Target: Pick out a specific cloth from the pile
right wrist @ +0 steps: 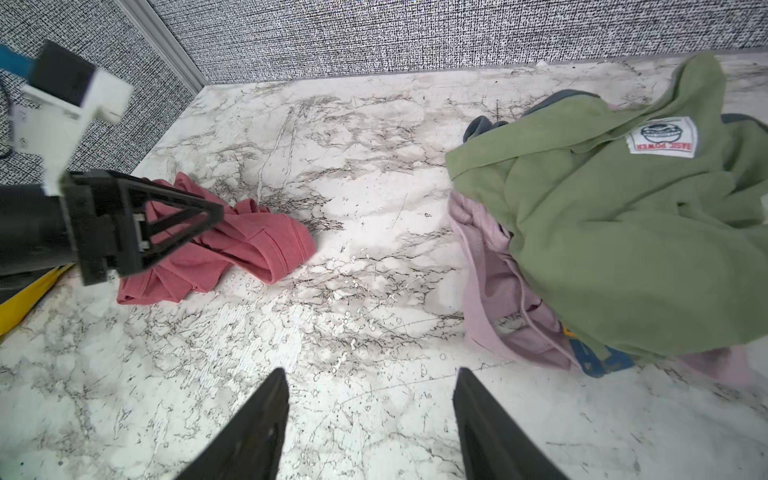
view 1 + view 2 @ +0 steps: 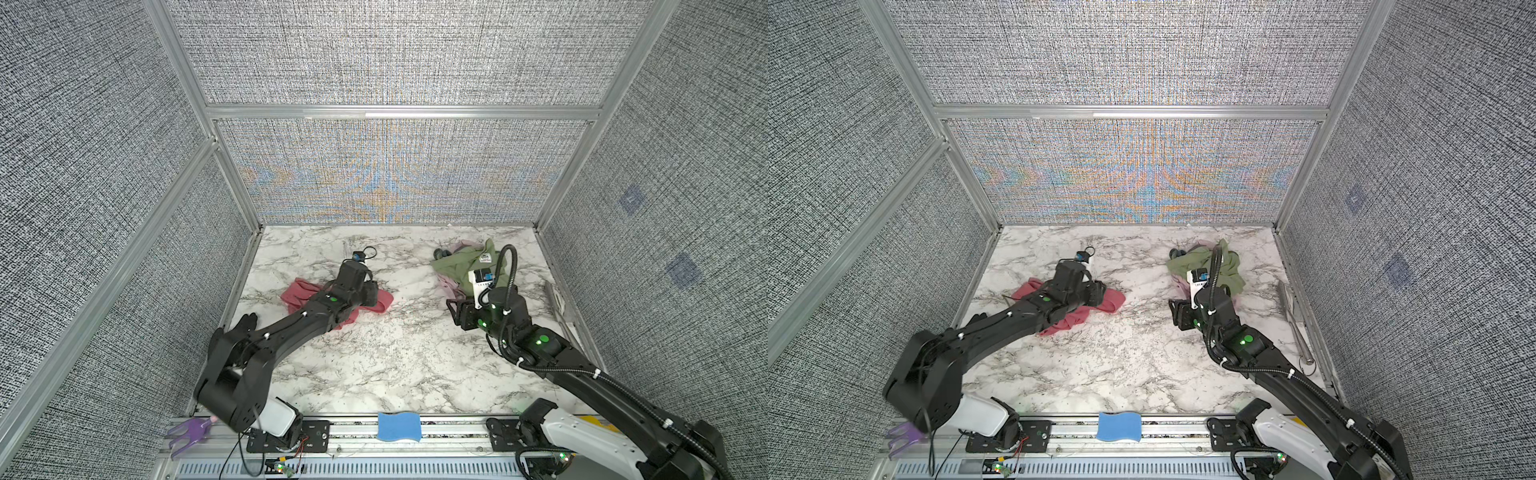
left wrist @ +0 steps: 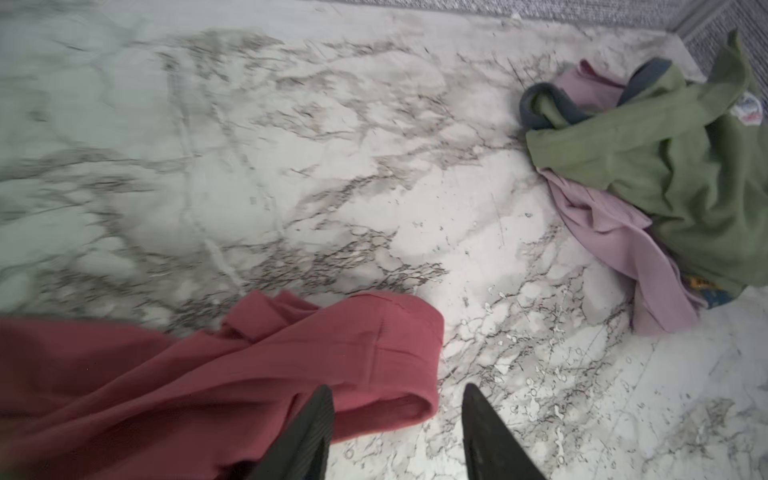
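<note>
Cloth (image 2: 299,293): rose-red and crumpled, lying on the worktop (image 2: 395,353) in the left half of both top views (image 2: 1113,301). It is partly hidden under the left arm and well apart from the pile.

Pile (image 2: 457,266): sits at the far right of the worktop, near the back wall.

Pile contents: a green garment (image 1: 623,228) with a white label (image 1: 660,135) lies on top. A pink piece (image 1: 494,282) spills out beneath it on the side facing the cloth. A grey piece (image 3: 536,104) shows at the far edge.

Left gripper (image 3: 398,399): low over the cloth's right end, jaws parted about halfway. One finger (image 3: 316,428) overlaps the cloth's folded edge. Only that edge and bare worktop show in the gap, and nothing is gripped.

Right gripper (image 1: 371,382): jaws apart and empty, over bare worktop just in front of the pile and touching no fabric.

Between cloth and pile: bare marble-patterned worktop.

Front rail (image 2: 457,432): a blue sponge (image 2: 399,427) rests on it, midway between the arm bases.
</note>
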`<state>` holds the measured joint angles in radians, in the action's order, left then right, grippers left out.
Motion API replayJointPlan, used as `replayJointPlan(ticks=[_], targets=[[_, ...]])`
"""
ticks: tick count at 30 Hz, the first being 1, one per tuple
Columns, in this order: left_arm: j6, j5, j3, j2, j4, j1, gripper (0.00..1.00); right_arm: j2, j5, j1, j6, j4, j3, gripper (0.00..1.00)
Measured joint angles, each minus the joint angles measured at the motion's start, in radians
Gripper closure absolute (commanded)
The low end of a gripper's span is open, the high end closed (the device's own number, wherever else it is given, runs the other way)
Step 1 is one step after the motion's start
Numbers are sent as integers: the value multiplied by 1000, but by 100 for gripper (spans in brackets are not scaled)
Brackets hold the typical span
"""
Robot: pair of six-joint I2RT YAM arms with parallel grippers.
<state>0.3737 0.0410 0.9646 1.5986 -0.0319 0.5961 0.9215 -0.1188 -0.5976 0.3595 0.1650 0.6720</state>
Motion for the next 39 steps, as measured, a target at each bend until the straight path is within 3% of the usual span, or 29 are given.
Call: replayJointPlan(ticks=[8, 30, 36, 39], targets=[[-44, -16, 109, 198, 5, 31, 47, -52, -15, 0, 18, 24, -39, 35], [-90, 7, 143, 329, -43, 61, 48, -25, -11, 0, 19, 25, -20, 35], [-105, 48, 157, 352, -41, 77, 53, -28, -11, 0, 19, 25, -20, 35], [-106, 72, 157, 355, -40, 82, 64, -30, -11, 0, 19, 25, -20, 35]])
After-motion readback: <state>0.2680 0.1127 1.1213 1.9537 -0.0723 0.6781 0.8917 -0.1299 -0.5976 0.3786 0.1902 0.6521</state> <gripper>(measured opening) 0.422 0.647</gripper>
